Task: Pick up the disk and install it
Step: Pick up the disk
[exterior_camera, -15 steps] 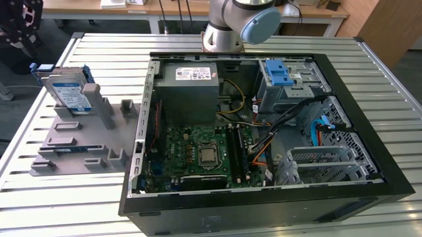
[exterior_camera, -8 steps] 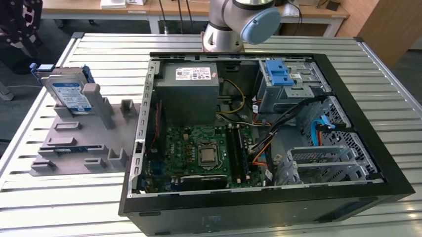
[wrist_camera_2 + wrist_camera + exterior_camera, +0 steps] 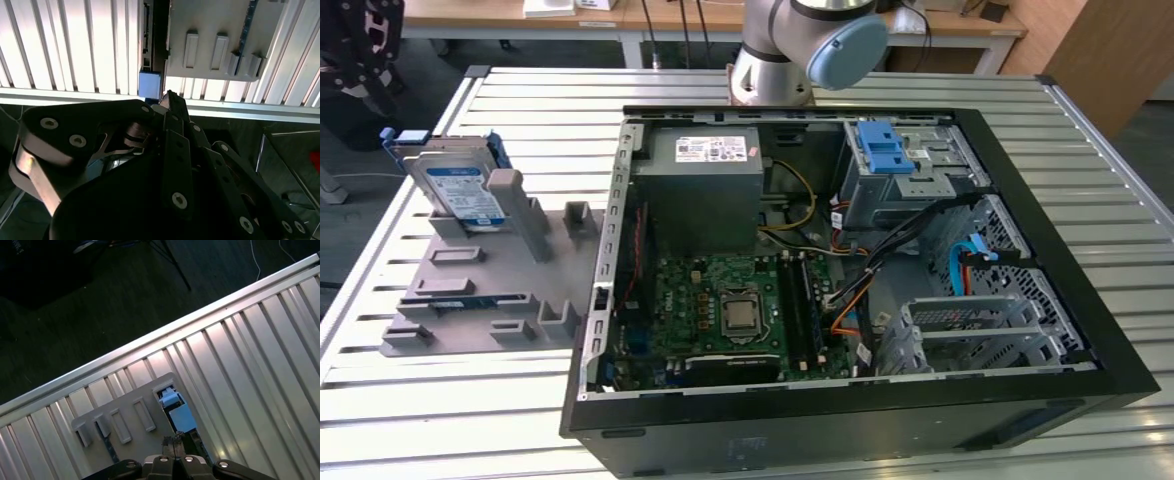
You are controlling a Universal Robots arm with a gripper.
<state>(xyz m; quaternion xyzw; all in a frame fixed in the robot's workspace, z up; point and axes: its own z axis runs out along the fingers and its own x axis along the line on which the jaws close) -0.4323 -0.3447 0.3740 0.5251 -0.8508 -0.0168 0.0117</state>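
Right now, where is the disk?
On the exterior view's left, the disk stands upright in the grey holder, beside the open computer case.

My pincer [image 3: 170, 100] crowds the foreground with black links and bolts, its two fingertips pressed together at the frame's centre. Just past the tips the disk [image 3: 150, 84] stands edge-on, blue carrier end nearest, at the edge of the grey fixture [image 3: 215, 35] on the slatted metal table [image 3: 75, 50].
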